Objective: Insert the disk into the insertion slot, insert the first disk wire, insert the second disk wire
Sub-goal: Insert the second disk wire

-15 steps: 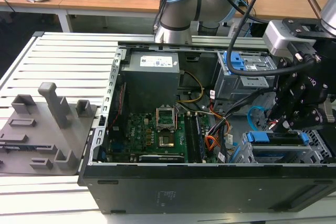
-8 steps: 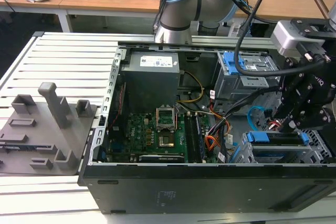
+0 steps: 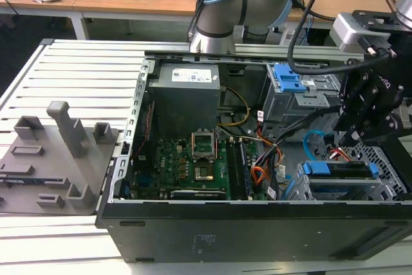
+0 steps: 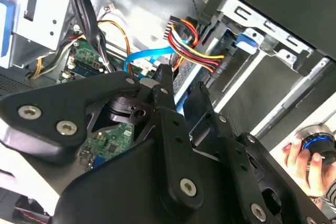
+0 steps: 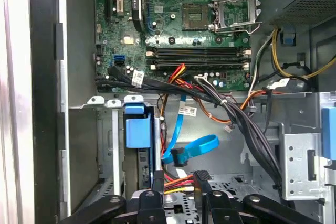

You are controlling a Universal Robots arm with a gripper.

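The disk [image 3: 338, 169], seen by its bright blue frame, lies in the insertion slot [image 3: 380, 188], a silver cage at the case's front corner on the exterior view's right. My gripper [image 3: 358, 134] hangs just above and behind it. In the first wrist view the fingers [image 5: 157, 182] stand apart over the disk's rear edge, beside the blue frame [image 5: 137, 129]. A red, yellow and black wire bundle [image 5: 178, 182] runs between them. A light blue flat wire [image 5: 195, 147] loops nearby with its plug end lying loose. In the second wrist view the fingertips [image 4: 166, 74] show a gap.
The open computer case [image 3: 257, 223] holds a green motherboard [image 3: 187, 165], a grey power supply [image 3: 187, 94] and a taller drive box with blue latches [image 3: 290, 85]. Black cable bundles [image 5: 231, 108] cross near the gripper. A person's hand [image 4: 302, 161] rests on a knob outside the case.
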